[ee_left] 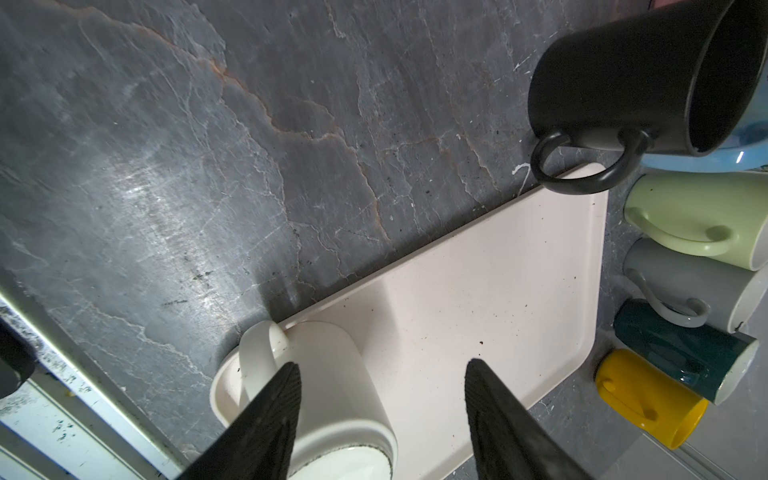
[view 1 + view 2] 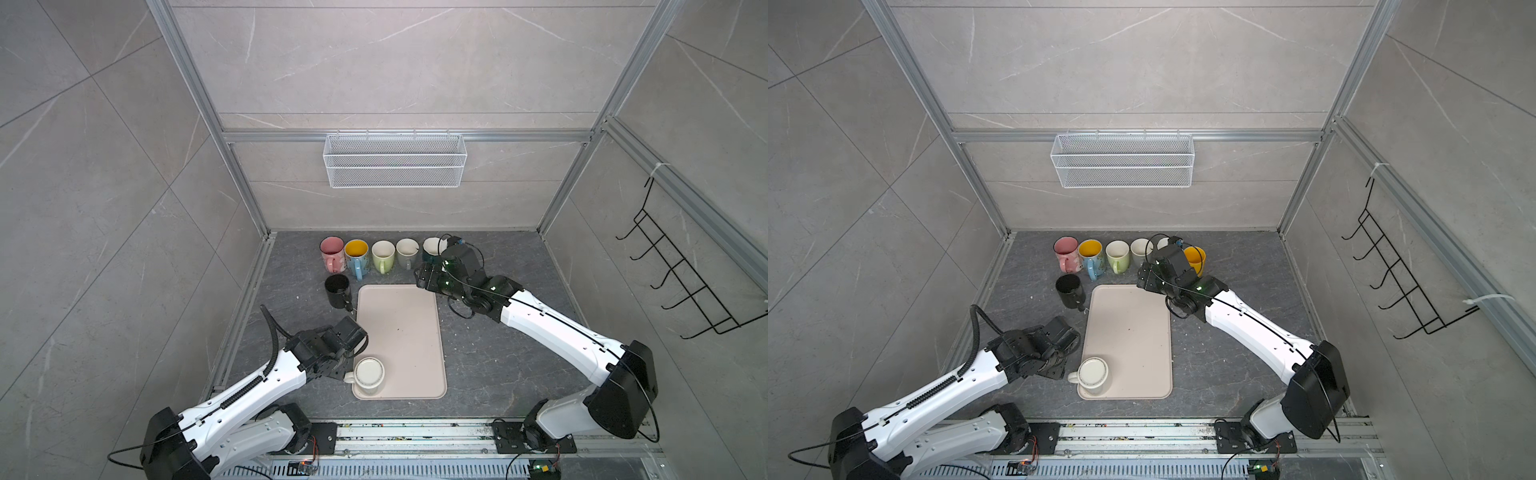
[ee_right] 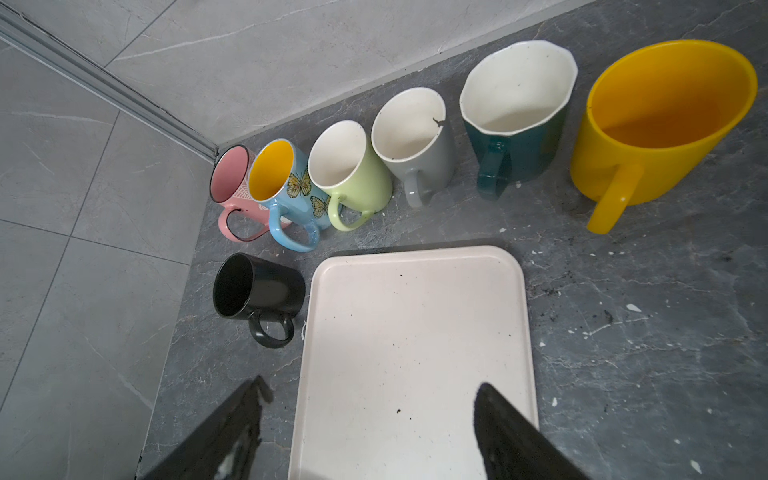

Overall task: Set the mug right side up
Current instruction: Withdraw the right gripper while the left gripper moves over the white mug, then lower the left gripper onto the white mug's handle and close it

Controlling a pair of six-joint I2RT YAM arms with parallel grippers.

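Two butterflies point(image 3: 300, 184) on blue mug point(image 3: 286, 200), white mug point(image 2: 369, 372) upside down

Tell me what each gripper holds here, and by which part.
Nothing is held. The left gripper stands open at the upside-down white mug, not clamped on it; the right gripper hangs open over the tray.

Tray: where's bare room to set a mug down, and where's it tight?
Free: the tray from the white mug out to its far edge; the table strip between the tray's right edge and the right arm. Crowded: the mug row along the back wall, the black mug at the tray's far-left corner.
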